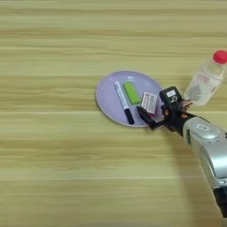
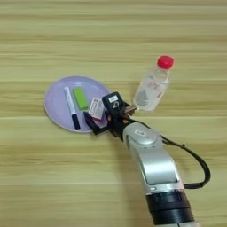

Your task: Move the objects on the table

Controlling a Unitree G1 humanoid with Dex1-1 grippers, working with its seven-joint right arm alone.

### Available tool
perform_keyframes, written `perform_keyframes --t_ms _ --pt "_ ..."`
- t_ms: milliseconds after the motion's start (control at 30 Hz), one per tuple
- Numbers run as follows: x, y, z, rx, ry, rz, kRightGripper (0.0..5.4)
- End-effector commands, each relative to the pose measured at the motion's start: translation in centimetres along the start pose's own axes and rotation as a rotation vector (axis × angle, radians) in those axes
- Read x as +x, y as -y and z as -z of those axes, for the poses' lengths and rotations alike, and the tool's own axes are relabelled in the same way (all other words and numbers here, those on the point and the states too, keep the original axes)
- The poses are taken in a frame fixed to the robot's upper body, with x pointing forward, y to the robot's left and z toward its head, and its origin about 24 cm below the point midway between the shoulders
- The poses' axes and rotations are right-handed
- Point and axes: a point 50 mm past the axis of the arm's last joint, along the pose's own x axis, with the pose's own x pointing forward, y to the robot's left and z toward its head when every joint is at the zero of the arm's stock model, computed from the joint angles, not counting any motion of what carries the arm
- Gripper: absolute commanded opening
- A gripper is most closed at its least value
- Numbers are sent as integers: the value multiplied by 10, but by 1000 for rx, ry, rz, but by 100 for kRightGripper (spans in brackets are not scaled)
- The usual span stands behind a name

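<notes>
A round lavender plate (image 1: pixel 108 95) sits at the middle of the table (image 1: pixel 53 168). On it lie a white marker with a black cap (image 1: pixel 123 101), a lime-green block (image 1: pixel 131 92) and a pink-red and white packet (image 1: pixel 149 101) at the plate's right rim. My right gripper (image 1: pixel 156 108) is at that rim, open, with one black finger (image 1: pixel 146 119) below the packet and the other side up to the right. The packet rests between the fingers. My silver forearm (image 2: pixel 153 164) comes in from the bottom right.
A clear plastic bottle with a red cap (image 2: pixel 152 90) stands just right of the gripper and plate, close to the arm's wrist. A black cable (image 2: pixel 195 162) loops off the forearm's right side. Bare wood lies left of and in front of the plate.
</notes>
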Motion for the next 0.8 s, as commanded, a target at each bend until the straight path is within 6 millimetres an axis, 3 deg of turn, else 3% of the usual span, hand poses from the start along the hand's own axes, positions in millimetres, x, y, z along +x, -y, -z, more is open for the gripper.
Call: perform_keyframes --t_ms 33,800 --pt "5 4 -20 -39 71 -2 539" --pt "10 4 -7 -5 14 -11 523"
